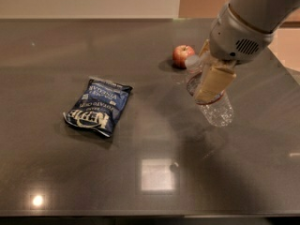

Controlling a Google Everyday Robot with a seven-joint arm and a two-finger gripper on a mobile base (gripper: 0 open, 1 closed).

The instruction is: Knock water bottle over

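Note:
The water bottle [219,110] is a small clear ribbed bottle with a white cap [191,62]. It is held at a steep tilt above the dark table [154,172], cap toward the apple and base toward the front right. My gripper [208,78] comes down from the upper right and sits over the bottle's upper half, hiding its neck and label. The white wrist housing [239,36] is just above it.
A red apple [183,55] stands just behind and left of the bottle's cap. A blue chip bag [98,107] lies flat at the left centre. The table's right edge [286,74] runs close behind the arm.

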